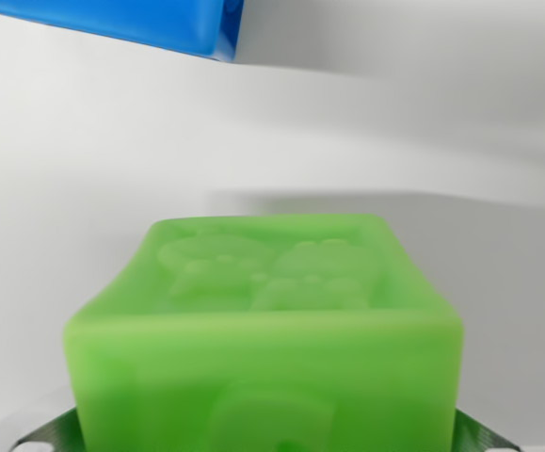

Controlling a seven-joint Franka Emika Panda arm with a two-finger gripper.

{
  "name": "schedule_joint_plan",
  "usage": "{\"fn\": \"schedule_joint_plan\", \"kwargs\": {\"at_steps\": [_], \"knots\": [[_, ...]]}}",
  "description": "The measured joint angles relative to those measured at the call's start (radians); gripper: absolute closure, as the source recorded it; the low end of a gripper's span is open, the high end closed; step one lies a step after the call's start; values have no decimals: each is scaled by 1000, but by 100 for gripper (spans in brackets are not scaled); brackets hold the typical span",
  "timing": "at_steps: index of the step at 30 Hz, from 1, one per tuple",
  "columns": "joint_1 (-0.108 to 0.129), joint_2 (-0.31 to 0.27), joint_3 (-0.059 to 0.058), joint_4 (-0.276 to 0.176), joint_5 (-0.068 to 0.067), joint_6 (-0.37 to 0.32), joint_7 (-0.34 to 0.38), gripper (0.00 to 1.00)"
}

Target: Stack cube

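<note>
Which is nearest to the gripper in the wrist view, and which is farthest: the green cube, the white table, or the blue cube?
1. Green cube: between the metal fingertips, at the bottom.
2. White table: bare surface beyond it.
3. Blue cube: farthest, top left corner.

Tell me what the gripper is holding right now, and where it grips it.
The green cube, apparently clamped by its lower sides between the gripper's fingers.
</note>
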State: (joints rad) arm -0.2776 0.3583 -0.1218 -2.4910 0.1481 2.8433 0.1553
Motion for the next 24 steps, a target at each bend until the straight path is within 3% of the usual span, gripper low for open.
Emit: {"fn": "schedule_joint_plan", "kwargs": {"at_steps": [6, 16, 24], "knots": [[14, -45, -17, -9, -13, -34, 9, 100], [32, -136, -44, -23, -50, -107, 37, 100], [45, -155, -46, -10, -65, -142, 71, 100]]}}
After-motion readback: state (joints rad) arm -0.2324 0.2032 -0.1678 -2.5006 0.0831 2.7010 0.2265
